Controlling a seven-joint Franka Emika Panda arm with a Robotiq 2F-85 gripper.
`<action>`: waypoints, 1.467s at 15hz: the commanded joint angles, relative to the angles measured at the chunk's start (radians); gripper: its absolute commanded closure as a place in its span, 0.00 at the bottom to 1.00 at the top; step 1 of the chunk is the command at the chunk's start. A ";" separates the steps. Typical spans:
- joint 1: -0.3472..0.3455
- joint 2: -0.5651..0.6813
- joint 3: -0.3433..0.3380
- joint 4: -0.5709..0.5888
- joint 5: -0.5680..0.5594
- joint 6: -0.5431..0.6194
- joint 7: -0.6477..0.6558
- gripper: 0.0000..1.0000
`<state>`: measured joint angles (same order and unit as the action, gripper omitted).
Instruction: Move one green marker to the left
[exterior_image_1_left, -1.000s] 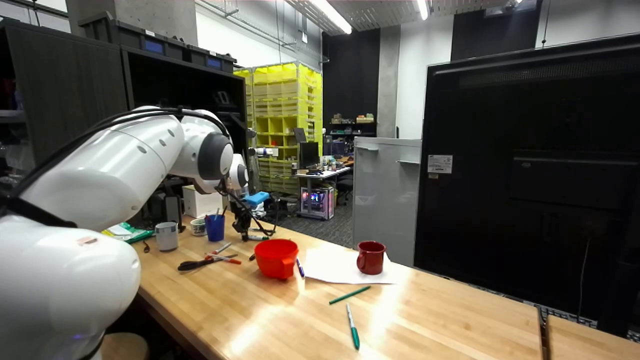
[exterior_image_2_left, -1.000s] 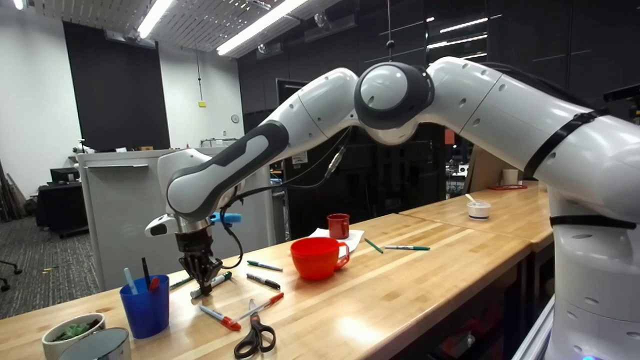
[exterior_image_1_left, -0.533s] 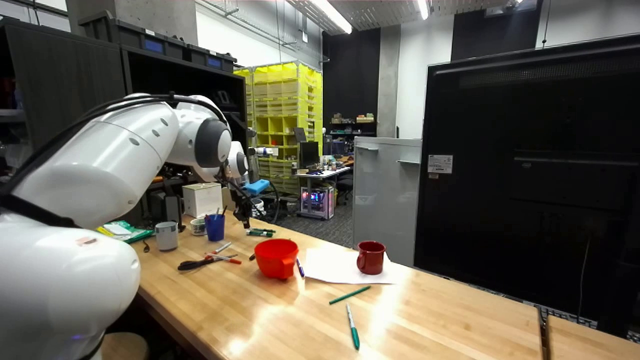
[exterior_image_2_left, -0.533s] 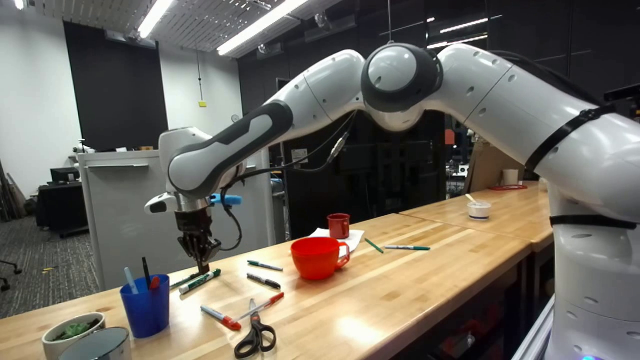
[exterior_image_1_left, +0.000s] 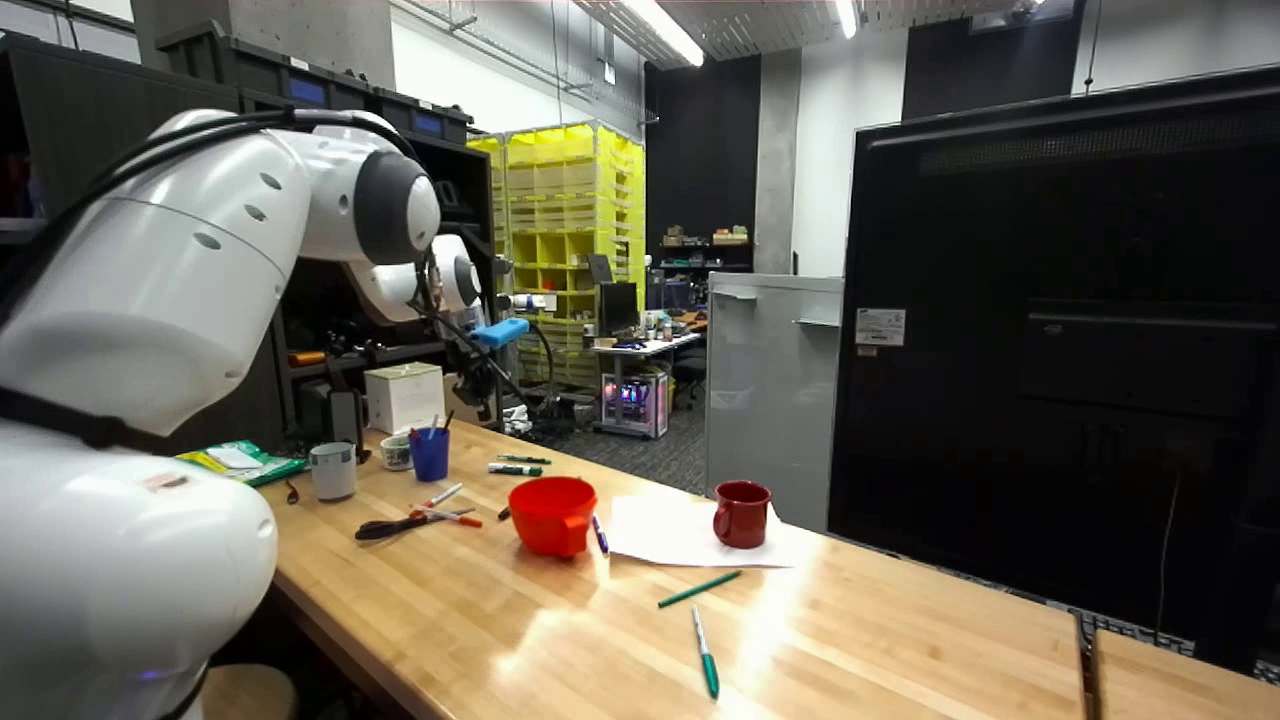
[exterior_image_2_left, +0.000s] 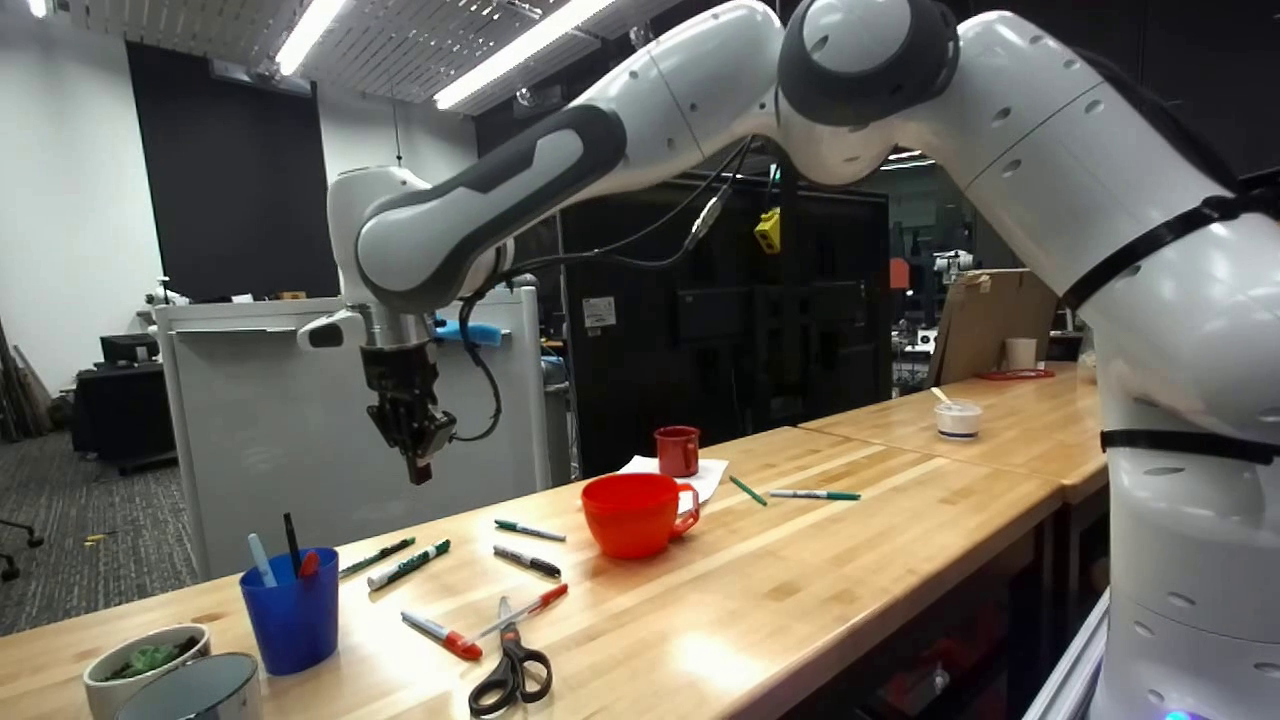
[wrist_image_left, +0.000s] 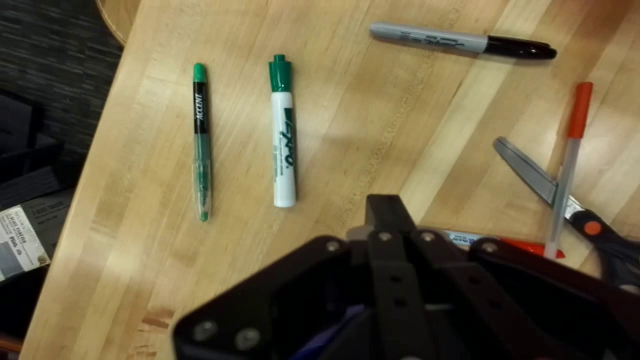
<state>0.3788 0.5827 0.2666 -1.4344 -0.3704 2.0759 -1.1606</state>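
Two green markers lie side by side on the table. One has a white body and green cap (wrist_image_left: 283, 145); it also shows in both exterior views (exterior_image_1_left: 515, 469) (exterior_image_2_left: 409, 564). The slimmer green marker (wrist_image_left: 202, 150) with a black band lies nearer the table's far edge and shows in both exterior views (exterior_image_1_left: 524, 459) (exterior_image_2_left: 377, 557). My gripper (wrist_image_left: 385, 215) is shut with nothing between the fingertips. In both exterior views it hangs above the table (exterior_image_1_left: 484, 412) (exterior_image_2_left: 418, 472), over the area of these two markers and touching neither.
A blue pen cup (exterior_image_2_left: 292, 612), scissors (exterior_image_2_left: 510, 672), red pens (exterior_image_2_left: 440, 635), a black marker (exterior_image_2_left: 527, 561) and another green-capped marker (exterior_image_2_left: 530, 531) lie around. A red bowl (exterior_image_2_left: 630, 515) and dark red mug (exterior_image_2_left: 677, 452) stand beyond. More green markers (exterior_image_1_left: 700, 589) (exterior_image_1_left: 706, 654) lie farther along.
My gripper was down at the white-bodied green marker, then just beside it, and has now risen well above the table. That marker shifted slightly and lies free.
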 joint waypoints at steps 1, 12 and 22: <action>-0.021 -0.143 0.019 -0.163 0.027 0.036 0.021 1.00; -0.028 -0.077 0.011 -0.108 0.010 0.029 -0.089 0.74; -0.031 -0.218 0.016 -0.183 0.051 -0.044 -0.082 0.16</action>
<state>0.3532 0.4557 0.3007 -1.5610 -0.3482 2.0830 -1.3372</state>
